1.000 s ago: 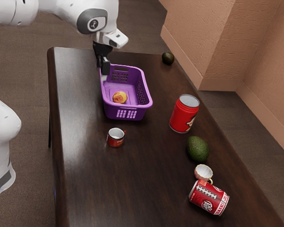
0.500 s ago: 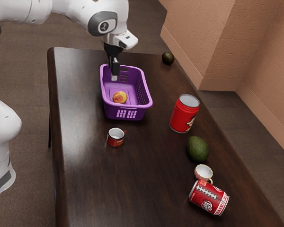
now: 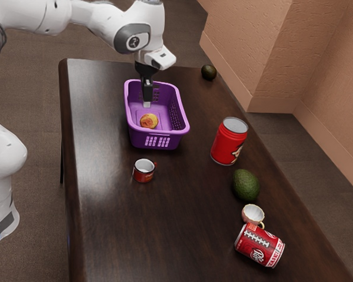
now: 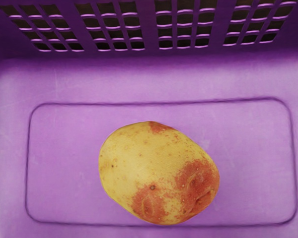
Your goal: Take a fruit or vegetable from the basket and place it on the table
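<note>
Potato [image 4: 159, 173] is enclosed by the edges of the purple basket [image 3: 159, 140] on the counter [image 3: 106, 235]; whether the fingers [image 3: 147, 93] are spread cannot be told.

The purple basket [image 3: 173, 141] is open above, leaving the tool [image 3: 146, 104] a way down; its walls bar the sides. Inside, floor shows all around the potato [image 4: 159, 173]. On the worktop [image 3: 182, 235], a lane runs between the mug [image 3: 144, 171] and the upright can [image 3: 226, 145]; avocado [image 3: 246, 185], teacup [image 3: 252, 214] and tipped can [image 3: 259, 245] block the exterior view's lower right.
</note>
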